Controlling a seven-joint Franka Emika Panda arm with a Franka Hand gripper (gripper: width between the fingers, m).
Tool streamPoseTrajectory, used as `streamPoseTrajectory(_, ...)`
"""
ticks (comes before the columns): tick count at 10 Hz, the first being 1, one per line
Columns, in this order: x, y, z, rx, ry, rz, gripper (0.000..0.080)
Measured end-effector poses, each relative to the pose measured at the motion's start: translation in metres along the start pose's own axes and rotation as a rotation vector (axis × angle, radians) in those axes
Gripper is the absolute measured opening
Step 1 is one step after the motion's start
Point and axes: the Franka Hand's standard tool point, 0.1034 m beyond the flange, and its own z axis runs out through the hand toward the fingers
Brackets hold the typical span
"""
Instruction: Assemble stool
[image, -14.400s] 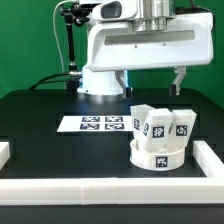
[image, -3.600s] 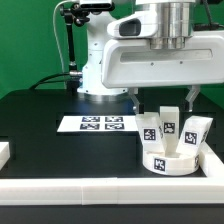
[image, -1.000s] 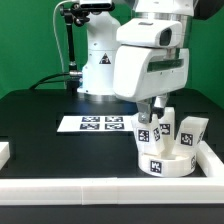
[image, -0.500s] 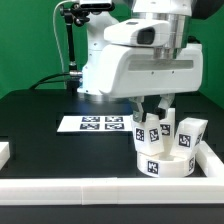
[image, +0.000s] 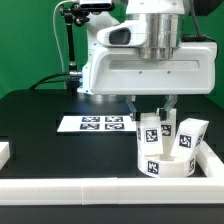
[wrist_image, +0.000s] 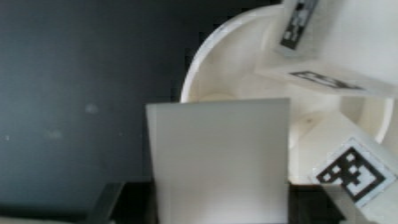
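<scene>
Exterior view: the stool (image: 160, 152) is a thick white disc seat with chunky white block legs standing on it, all tagged with black-and-white squares. It sits on the black worktop (image: 60, 150), just beside the marker board (image: 92, 124), on that board's exterior-view right, tight in the corner of the white border rails (image: 110, 187). The end effector (image: 152, 108) comes down over the legs, fingers astride one; the wrist view shows a white block (wrist_image: 217, 155) filling the gap between them, apparently gripped.
</scene>
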Motion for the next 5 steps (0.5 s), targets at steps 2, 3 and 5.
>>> streamPoseTrajectory(2,-0.0017,-0.0029,-0.0005,0.001,-0.023,0.136,0.0336)
streamPoseTrajectory(3,-0.0020,-0.0032,0.0001,0.001,-0.024,0.229,0.0336)
streamPoseTrajectory(5,-0.0021,-0.0034,0.0003,-0.001,-0.025,0.359,0.0336)
